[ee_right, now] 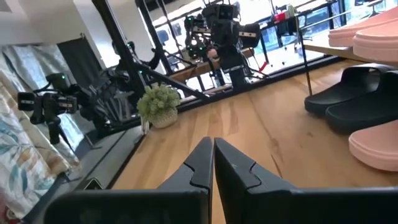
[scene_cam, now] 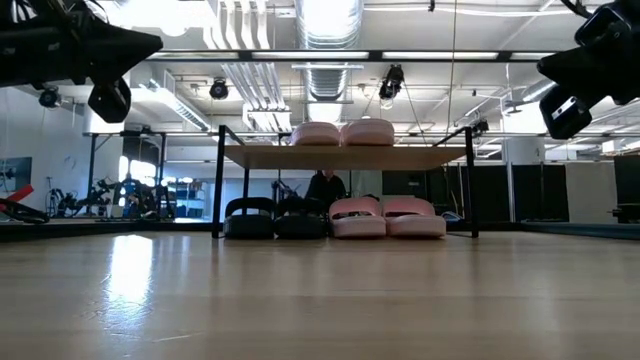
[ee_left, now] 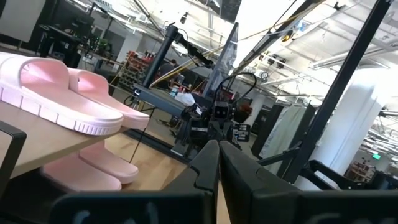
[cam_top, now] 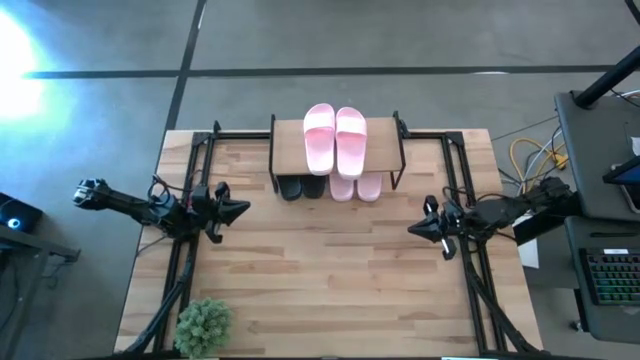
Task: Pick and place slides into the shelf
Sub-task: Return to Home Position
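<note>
While both arms hover over the wooden table [cam_top: 320, 280], the left gripper [cam_top: 238, 210] and the right gripper [cam_top: 415, 229] each have their fingers pressed together, holding nothing. The upper pink slides [cam_top: 335, 140] lie atop the shelf [cam_top: 385, 146]. The black slides [scene_cam: 274, 218] and the lower pink slides [scene_cam: 387, 218] sit side by side beneath it.

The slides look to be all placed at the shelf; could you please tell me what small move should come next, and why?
Probably only a retreat: draw the left hand and right hand back to rest. Both are shut, empty and clear of the shelf, which carries a pink pair on top, with a black pair and another pink pair beneath.
</note>
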You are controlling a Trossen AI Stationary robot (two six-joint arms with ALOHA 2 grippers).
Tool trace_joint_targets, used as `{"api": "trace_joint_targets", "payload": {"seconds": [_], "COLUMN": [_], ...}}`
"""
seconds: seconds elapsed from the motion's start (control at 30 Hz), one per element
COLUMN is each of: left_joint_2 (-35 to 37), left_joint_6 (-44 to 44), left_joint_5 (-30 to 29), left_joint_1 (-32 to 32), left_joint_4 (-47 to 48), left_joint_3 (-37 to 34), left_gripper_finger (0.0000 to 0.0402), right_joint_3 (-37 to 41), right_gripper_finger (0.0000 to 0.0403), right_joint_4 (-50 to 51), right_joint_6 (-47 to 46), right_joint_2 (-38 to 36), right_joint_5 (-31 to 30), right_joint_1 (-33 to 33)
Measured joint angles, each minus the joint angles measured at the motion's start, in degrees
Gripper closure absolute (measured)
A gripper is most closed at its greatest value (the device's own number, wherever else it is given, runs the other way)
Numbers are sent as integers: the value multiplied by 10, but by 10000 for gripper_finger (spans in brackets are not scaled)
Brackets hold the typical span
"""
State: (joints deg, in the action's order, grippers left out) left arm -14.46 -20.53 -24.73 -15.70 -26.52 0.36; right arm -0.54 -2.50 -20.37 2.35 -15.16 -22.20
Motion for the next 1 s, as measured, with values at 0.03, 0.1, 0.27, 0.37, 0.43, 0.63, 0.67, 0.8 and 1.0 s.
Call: {"api": "trace_joint_targets", "payload": {"seconds": [0.03,0.1,0.27,0.37,0.43,0.63,0.67,0.8,1.0], "left_joint_2": [-1,-1,-3,-6,-7,-14,-15,-19,-20], "left_joint_6": [0,0,0,0,0,0,0,0,0], "left_joint_5": [0,0,0,0,0,0,0,0,0], "left_joint_1": [0,0,0,0,0,0,0,0,0], "left_joint_4": [0,1,1,1,0,1,1,1,0], "left_joint_3": [0,0,0,0,0,-1,-1,-1,-1], "left_gripper_finger": [401,401,401,402,401,402,401,402,402], "right_joint_3": [0,0,0,0,0,0,0,0,0], "right_gripper_finger": [394,394,394,394,394,394,394,394,394], "right_joint_4": [0,0,0,1,1,1,1,1,1], "right_joint_6": [0,0,0,0,0,0,0,0,0], "right_joint_2": [0,1,0,1,1,1,1,1,1], "right_joint_5": [0,0,1,1,1,1,1,1,1], "right_joint_1": [0,0,0,0,0,0,0,0,0]}}
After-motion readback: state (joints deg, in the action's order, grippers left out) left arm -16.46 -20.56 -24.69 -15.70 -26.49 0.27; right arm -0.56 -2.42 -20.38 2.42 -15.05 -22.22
